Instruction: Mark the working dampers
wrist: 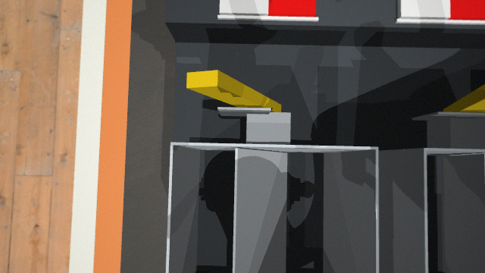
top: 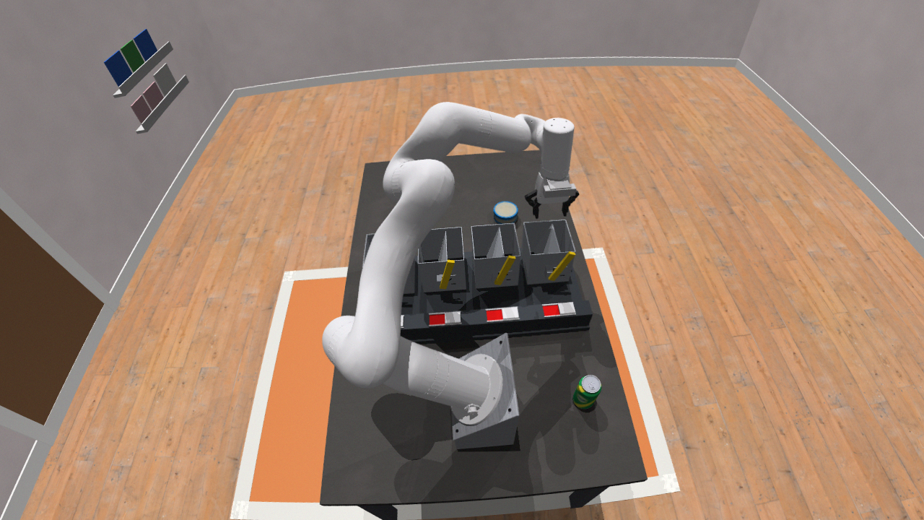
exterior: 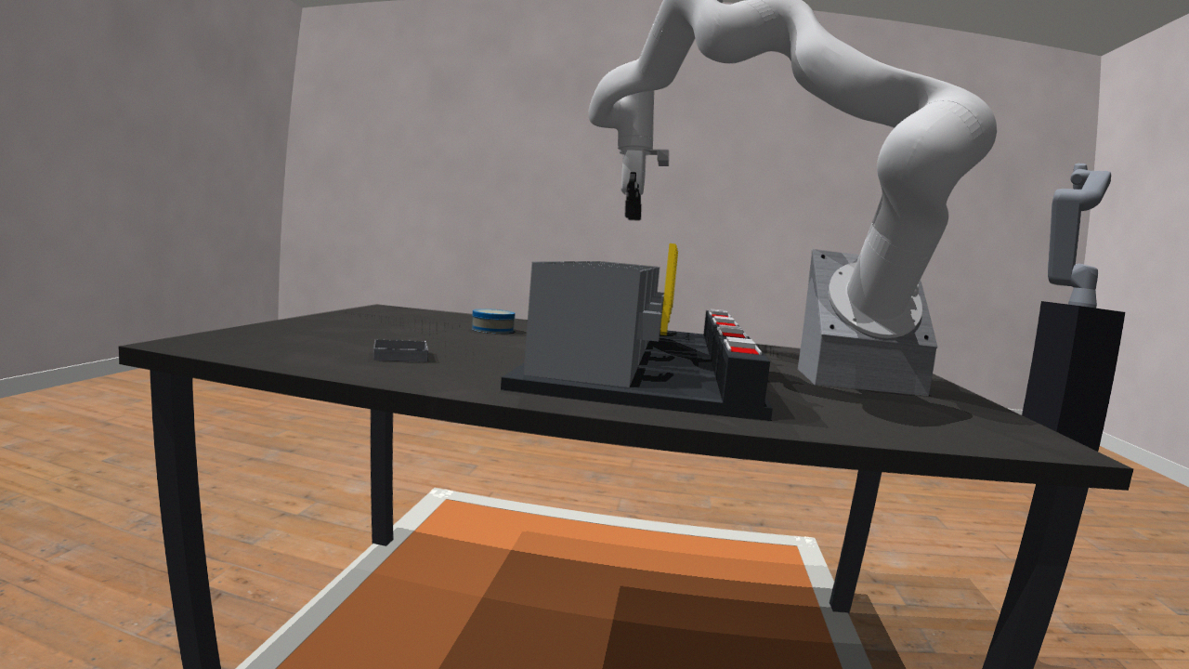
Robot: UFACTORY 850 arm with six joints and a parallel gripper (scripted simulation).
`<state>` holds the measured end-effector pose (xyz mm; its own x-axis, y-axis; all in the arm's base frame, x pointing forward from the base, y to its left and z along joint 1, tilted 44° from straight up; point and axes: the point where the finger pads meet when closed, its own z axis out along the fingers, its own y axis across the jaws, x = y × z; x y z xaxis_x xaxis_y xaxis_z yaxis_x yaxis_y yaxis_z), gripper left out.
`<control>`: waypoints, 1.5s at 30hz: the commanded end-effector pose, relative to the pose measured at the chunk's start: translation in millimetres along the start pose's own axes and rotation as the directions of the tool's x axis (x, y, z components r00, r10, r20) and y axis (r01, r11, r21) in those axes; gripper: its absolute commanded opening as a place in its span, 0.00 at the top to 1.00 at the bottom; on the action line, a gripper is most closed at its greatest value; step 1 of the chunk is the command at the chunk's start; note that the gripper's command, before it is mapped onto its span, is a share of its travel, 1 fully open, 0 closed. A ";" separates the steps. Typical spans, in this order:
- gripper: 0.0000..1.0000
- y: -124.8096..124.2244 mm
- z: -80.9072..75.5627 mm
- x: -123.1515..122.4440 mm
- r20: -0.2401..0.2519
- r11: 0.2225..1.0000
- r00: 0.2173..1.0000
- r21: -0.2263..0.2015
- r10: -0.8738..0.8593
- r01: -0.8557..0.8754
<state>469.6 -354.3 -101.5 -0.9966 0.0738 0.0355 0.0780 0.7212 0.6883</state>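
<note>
Three grey box dampers show in the top view: right (top: pixel 548 243), middle (top: pixel 495 246) and left (top: pixel 442 249). The arm hides the fourth. Each has a yellow lever at the front, and the right one (top: pixel 561 266) (wrist: pixel 227 90) leans sideways. The sliders in front (top: pixel 551 310) (top: pixel 494 314) (top: pixel 437 318) (exterior: pixel 731 336) show red. My gripper (top: pixel 551 204) (exterior: pixel 633 204) is open and empty. It hangs above and just behind the right damper (wrist: pixel 273 208), pointing down. In the wrist view that damper's slider (wrist: pixel 292 7) shows red beside its white cover (wrist: pixel 242 7). The fingers do not show there.
A blue round tin (top: pixel 505 210) (exterior: pixel 492 320) lies behind the dampers, near the gripper. A small grey tray (exterior: pixel 401 349) lies at the far side. A green can (top: pixel 586 393) stands front right. The arm's base (top: pixel 484 401) (exterior: pixel 864 341) stands in front of the sliders.
</note>
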 end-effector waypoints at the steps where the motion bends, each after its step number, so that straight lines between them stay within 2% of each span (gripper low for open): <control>1: 0.00 -10.5 -3.1 -6.7 0.060 1.000 0.998 -0.004 0.017 -0.016; 5: 0.00 -10.6 -3.1 -6.7 0.061 1.000 0.998 -0.004 0.017 -0.016; 6: 0.61 -10.6 -3.1 -6.7 0.061 1.000 0.998 -0.004 0.017 -0.016; 45: 0.61 -10.6 -3.1 -6.7 0.061 1.000 0.998 -0.004 0.017 -0.016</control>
<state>474.9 -363.2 -107.7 -0.9920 0.1265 0.0049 0.0947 0.7157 0.6920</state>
